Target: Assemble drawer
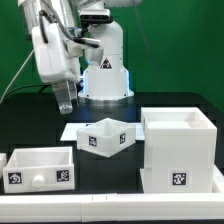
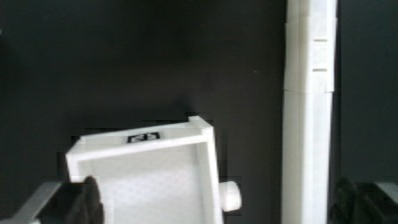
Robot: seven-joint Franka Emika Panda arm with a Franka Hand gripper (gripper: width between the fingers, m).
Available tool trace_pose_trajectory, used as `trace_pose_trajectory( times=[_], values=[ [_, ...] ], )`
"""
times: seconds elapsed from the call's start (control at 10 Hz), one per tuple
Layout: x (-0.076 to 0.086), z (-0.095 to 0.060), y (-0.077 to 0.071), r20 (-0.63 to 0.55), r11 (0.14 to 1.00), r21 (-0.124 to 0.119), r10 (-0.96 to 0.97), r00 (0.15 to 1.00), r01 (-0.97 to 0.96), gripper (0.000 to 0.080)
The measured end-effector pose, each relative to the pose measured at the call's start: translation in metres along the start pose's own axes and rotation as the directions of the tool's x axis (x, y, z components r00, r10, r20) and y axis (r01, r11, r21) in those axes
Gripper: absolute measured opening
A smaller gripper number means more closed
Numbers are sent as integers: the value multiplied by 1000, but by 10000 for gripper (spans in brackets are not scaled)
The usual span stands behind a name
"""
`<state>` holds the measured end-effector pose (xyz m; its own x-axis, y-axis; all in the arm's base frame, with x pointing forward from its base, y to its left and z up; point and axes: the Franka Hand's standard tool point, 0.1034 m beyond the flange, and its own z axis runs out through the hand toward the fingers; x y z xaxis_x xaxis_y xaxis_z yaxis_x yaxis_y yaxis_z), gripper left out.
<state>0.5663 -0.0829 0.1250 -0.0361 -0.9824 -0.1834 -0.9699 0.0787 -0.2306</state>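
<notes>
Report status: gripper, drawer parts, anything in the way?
Gripper open, empty, raised. Casing, middle tray, tray at exterior view's left: all apart, unassembled. No obstruction seen.

The open pincer point(image 1: 66, 105) hangs clear of the front tray point(image 1: 40, 168), turned tray point(image 1: 104, 137) and casing point(image 1: 180, 150).
</notes>
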Motion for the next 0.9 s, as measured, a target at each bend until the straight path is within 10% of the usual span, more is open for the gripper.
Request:
trace_pose_trajectory(
  times=[0.4,0.9],
  values=[
    [8,8,-11,-7,908,-18,419,908,-419,649],
    [14,11,-11,-12,719,14,695,719,-695,649]
  ],
)
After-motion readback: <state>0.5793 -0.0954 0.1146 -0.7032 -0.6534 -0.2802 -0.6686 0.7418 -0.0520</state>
